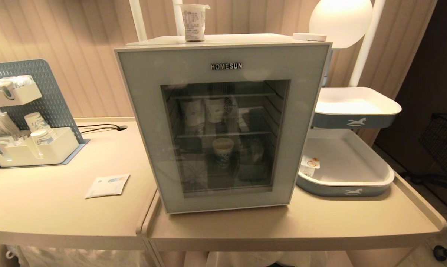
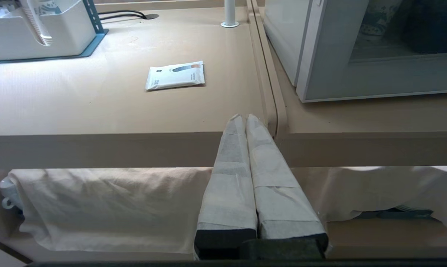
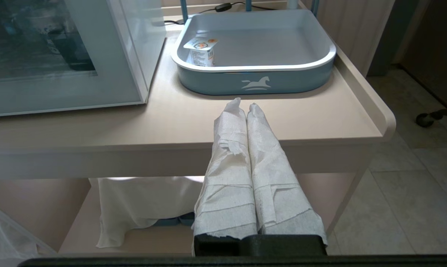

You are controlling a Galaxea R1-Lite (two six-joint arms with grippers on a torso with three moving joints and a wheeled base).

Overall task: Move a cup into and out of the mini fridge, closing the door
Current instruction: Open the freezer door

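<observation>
My rig faces the mini fridge (image 1: pixel 223 126) on the table (image 1: pixel 301 226) with nothing of the job begun, as I read it: the door (image 1: pixel 145 122) sits flush shut, its dark glass showing paper cups (image 1: pixel 203 109) on the wire shelves. The cup (image 1: pixel 194 22) I am meant to move stands upright on the fridge's roof, near the front edge, untouched by either arm. Both arms hang low in front of the table's edge, out of the head view; the left gripper (image 2: pixel 245 118) has its padded fingers pressed together on nothing, pointing at the seam between the two tabletops, and the right gripper (image 3: pixel 245 104) is likewise pinched closed and empty, aimed toward the blue tray (image 3: pixel 260 79) beside the fridge, where a smaller tub (image 3: pixel 202 52) sits. Everything is left to do: open the door, take the cup down, shelve it, fetch it out again, and shut the door.
</observation>
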